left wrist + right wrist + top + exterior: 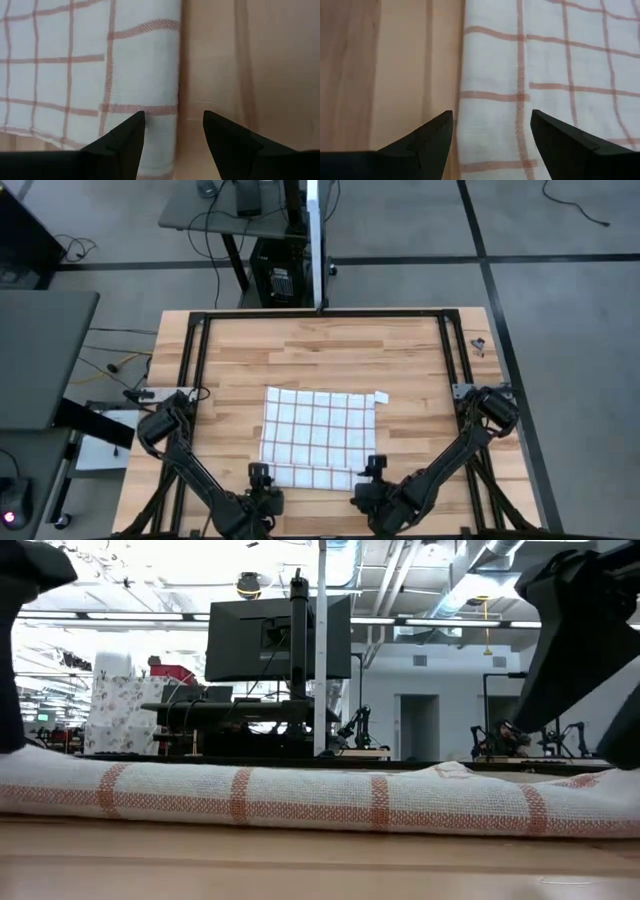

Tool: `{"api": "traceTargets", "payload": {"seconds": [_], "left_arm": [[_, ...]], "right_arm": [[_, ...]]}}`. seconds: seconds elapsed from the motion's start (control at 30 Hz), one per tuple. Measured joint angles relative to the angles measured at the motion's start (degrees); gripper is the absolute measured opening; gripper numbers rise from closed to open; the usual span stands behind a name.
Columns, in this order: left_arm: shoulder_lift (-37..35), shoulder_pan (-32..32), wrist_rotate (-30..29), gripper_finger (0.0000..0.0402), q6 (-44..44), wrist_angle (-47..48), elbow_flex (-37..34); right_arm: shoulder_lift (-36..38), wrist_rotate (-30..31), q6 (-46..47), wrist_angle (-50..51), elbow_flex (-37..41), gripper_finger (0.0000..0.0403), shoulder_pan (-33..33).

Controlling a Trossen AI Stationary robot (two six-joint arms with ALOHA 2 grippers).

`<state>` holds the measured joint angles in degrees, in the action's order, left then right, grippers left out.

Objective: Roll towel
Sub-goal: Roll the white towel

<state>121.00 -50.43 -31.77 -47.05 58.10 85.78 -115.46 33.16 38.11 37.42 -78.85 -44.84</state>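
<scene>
The white towel (318, 435) with red-brown grid lines lies spread on the wooden table, its small white tag (381, 396) at the far right corner. Its near edge (300, 798) is turned over into a low thick band. My left gripper (262, 476) is open at the towel's near left corner, its fingers either side of the towel's near edge. My right gripper (373, 470) is open at the near right corner, either side of the same edge. I see no touch.
A black frame (320, 315) runs around the wooden table top (420, 360). There is bare wood on the far side and on both sides of the towel. A small dark object (479, 343) lies near the far right corner.
</scene>
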Motion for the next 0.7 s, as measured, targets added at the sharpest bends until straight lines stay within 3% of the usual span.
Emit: {"api": "traceTargets", "payload": {"seconds": [0.7], "left_arm": [[1.79,1.00,-1.78,0.0185,-7.25,1.07,-0.28]], "right_arm": [[-0.97,1.82,0.14,-4.58,1.53,0.0244,-2.85]]}}
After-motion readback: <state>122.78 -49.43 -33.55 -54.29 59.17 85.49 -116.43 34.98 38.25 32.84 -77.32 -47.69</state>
